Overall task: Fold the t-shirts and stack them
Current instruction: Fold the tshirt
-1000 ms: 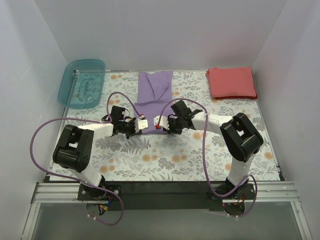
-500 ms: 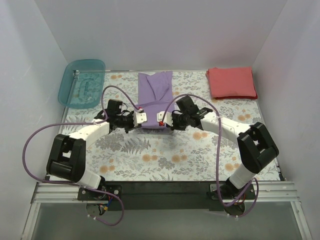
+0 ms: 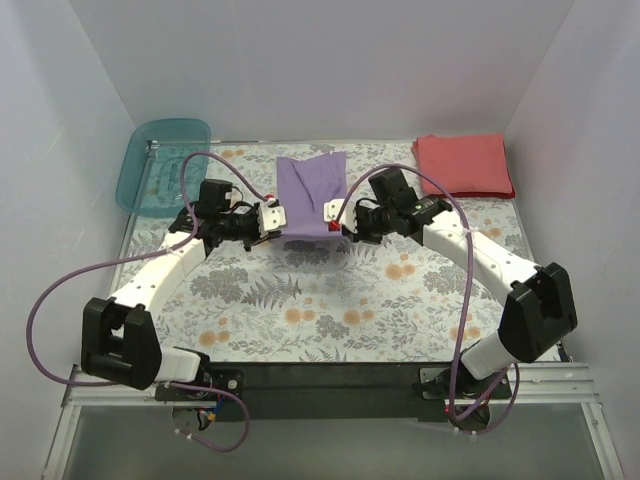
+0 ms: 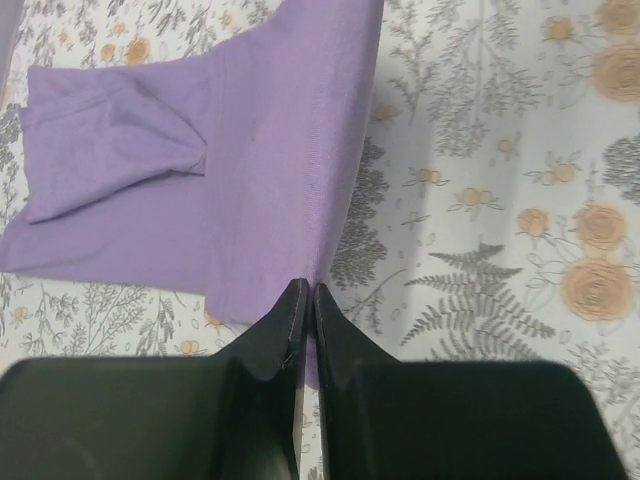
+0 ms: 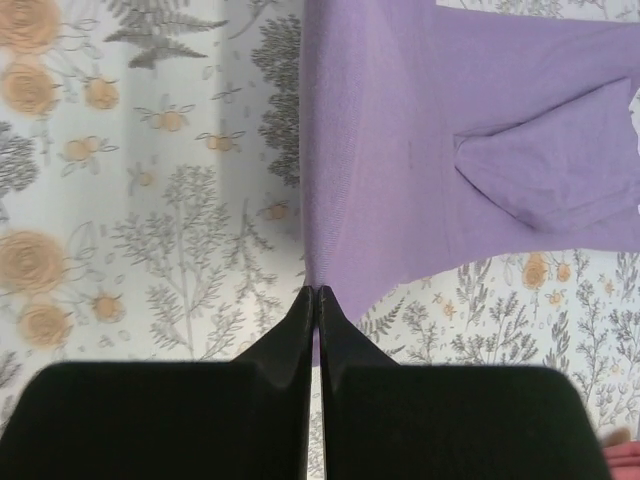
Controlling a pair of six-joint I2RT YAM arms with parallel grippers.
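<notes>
The lavender-purple t-shirt (image 3: 312, 195) lies at the back middle of the table, its near edge lifted off the cloth. My left gripper (image 3: 272, 219) is shut on the shirt's near left corner; in the left wrist view its fingertips (image 4: 308, 292) pinch the purple cloth (image 4: 220, 170). My right gripper (image 3: 335, 213) is shut on the near right corner; in the right wrist view it (image 5: 314, 293) pinches the same cloth (image 5: 440, 150). The coral-red t-shirt (image 3: 464, 166) lies folded at the back right.
A teal translucent plastic bin (image 3: 163, 165) sits at the back left. The table wears a floral cloth (image 3: 340, 310). White walls close in the back and both sides.
Both grippers have moved almost straight up, lifting the shirt's near edge off the table. The shirt now looks shorter. The two arms have stretched out.
</notes>
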